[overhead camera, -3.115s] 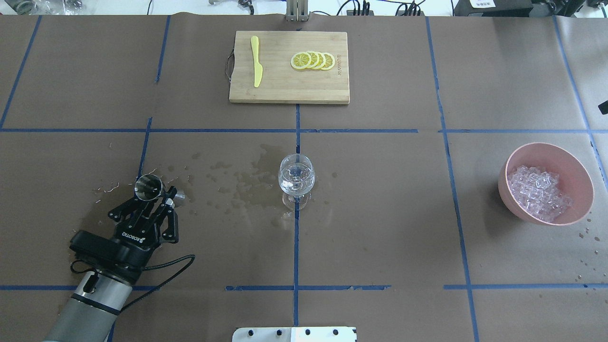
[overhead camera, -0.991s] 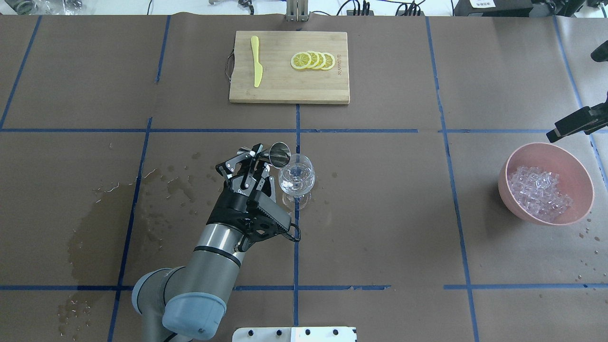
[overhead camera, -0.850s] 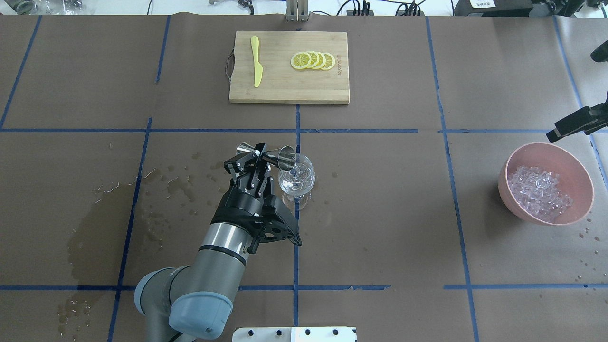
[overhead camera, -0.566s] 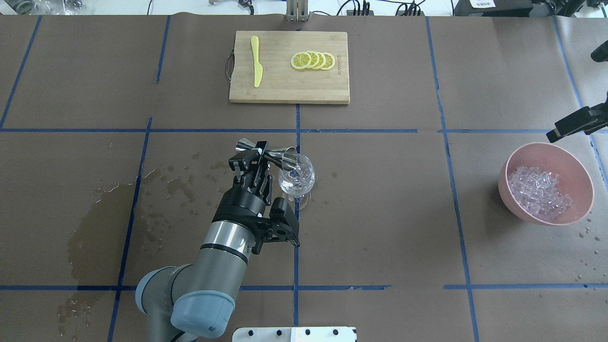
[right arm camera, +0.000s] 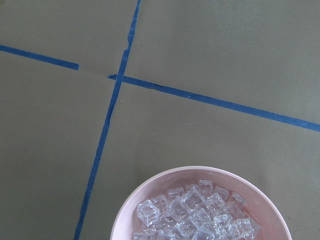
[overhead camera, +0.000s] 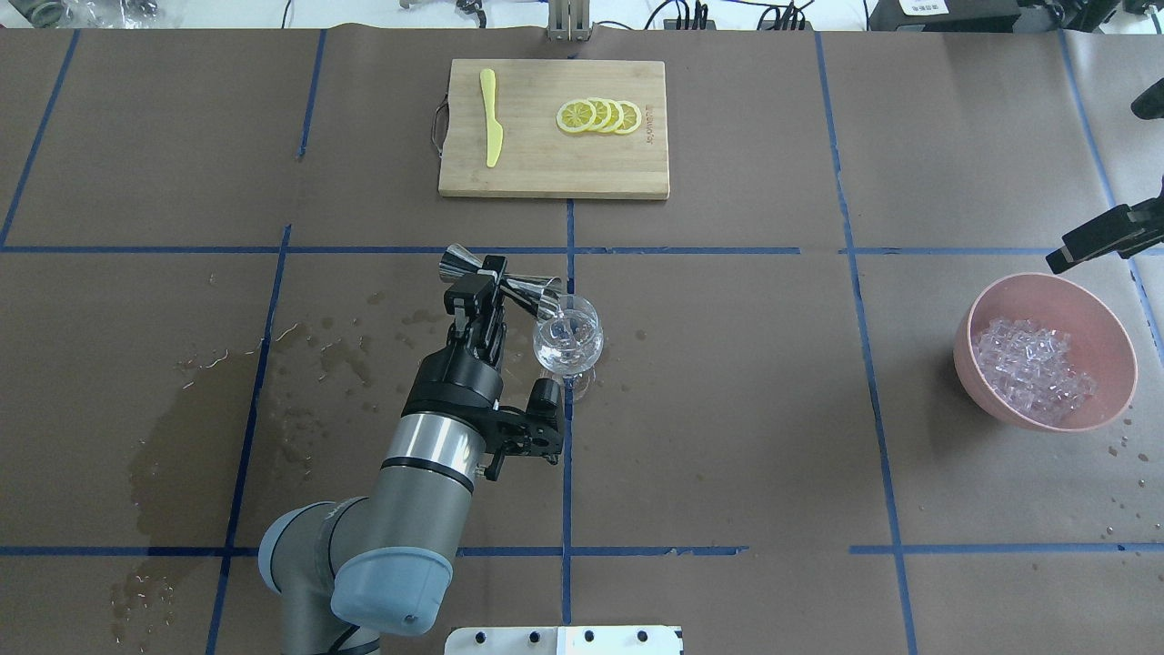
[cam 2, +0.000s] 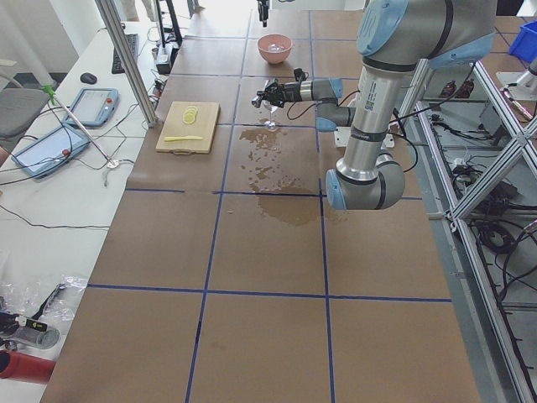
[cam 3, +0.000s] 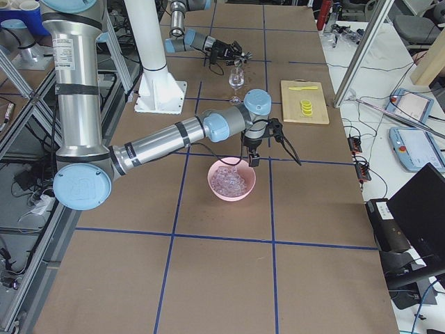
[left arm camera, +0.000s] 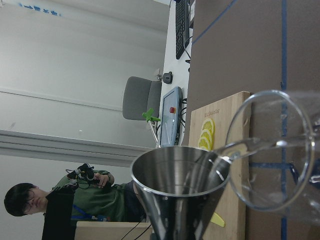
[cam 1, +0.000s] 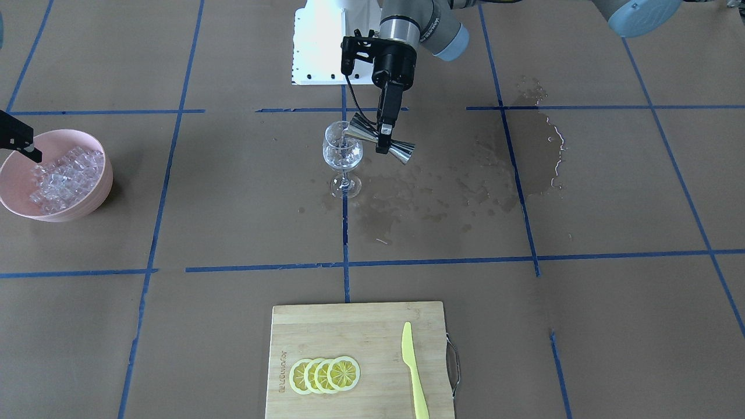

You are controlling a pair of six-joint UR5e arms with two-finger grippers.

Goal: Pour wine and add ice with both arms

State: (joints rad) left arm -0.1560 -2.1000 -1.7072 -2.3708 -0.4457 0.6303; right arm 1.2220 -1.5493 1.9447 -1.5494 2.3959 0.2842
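My left gripper is shut on the waist of a steel double-cone jigger. It holds the jigger tipped almost level, with its mouth over the near-left rim of the wine glass. Clear wine runs from the jigger into the glass. The glass stands upright at the table's middle. Ice cubes lie heaped in a pink bowl at the right. My right gripper hovers open and empty above the bowl's far edge. Its wrist view shows the ice below.
A bamboo cutting board with a yellow knife and several lemon slices lies at the far middle. Wet patches darken the brown paper left of the glass. The white pedestal base stands at the robot's side.
My left arm carried the jigger from the table's left to the glass and rolled it over, so liquid now pours in. My right gripper came into view above the bowl.
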